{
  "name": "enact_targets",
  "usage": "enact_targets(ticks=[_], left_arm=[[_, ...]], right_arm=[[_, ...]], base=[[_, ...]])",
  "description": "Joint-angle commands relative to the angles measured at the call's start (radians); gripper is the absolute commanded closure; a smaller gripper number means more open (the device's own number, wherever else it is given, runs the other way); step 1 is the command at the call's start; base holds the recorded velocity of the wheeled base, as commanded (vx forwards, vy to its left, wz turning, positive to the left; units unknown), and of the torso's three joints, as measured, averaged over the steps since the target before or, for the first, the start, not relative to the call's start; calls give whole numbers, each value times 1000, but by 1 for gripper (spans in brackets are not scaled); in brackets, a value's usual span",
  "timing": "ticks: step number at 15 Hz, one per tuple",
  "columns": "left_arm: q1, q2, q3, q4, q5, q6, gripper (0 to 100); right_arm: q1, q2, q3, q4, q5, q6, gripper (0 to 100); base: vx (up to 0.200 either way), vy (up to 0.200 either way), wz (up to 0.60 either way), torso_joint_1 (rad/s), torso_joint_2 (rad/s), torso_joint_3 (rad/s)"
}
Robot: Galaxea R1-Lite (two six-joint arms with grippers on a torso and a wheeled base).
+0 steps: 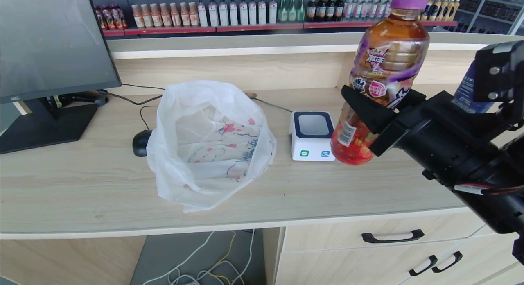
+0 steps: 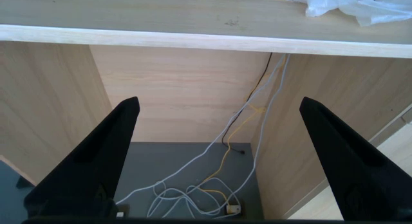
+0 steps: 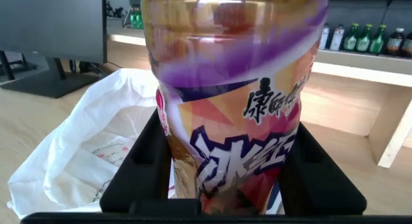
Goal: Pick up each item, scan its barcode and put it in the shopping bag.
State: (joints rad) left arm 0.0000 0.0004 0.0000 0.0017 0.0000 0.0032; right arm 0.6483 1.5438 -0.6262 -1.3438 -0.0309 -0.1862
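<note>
The tabletop (image 1: 82, 182) runs wide below my right end effector (image 1: 378, 109), with its front edge nearer to me than the grip and a raised back ledge beyond it. The monitor (image 1: 49, 39) stands far to the left of that end effector, well apart from anything I must pass. The shopping bag (image 1: 208, 137) sits open-mouthed to the left of my right end effector, beyond the scanner. I see printed shapes inside it, but I cannot tell whether they are goods or the bag's own pattern.

My right end effector is pinching the tea bottle (image 1: 385, 59) around its lower half, upright, purple cap up. The bottle's base hangs just beside the scanner's right edge, and I cannot tell whether it clears the tabletop. The scanner (image 1: 312, 134) lies just below and left of the grip, window facing up. The bottle's barcode patch faces roughly leftward, not yet down at the window, so I judge the scan is the step in hand, with bagging to follow. A blue-labelled thing (image 1: 466, 92) stands behind my right arm, half hidden, and is probably another item to do.

The mouse (image 1: 141, 142) rests touching the bag's far left side.

My left end effector (image 2: 219, 166) hangs below the tabletop's front edge, fingers spread wide and empty, cables (image 2: 212, 185) beneath it.

From the scanner to the bag the way looks open. The bag's soft rim is the only thing to catch.
</note>
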Motion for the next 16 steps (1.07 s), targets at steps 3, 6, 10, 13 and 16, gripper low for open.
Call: enact_targets(ticks=[3,6,10,13,16], left_arm=[[0,1,0,-2,0,0,0],[0,0,0,-2,0,0,0],[0,0,0,0,0,0,0],[0,0,0,0,0,0,0],[0,0,0,-2,0,0,0]], right_arm=[[-9,61,-125,38,26,-78,100],[-7,113,-135,38,26,-251,100],[-16,185,-260,37,66,-542,100],[-55,260,-400,37,216,-684,100],[-93,288,-418,37,341,-786,100]], base=[[0,0,0,0,0,0],[0,0,0,0,0,0],[0,0,0,0,0,0],[0,0,0,0,0,0],[0,0,0,0,0,0]])
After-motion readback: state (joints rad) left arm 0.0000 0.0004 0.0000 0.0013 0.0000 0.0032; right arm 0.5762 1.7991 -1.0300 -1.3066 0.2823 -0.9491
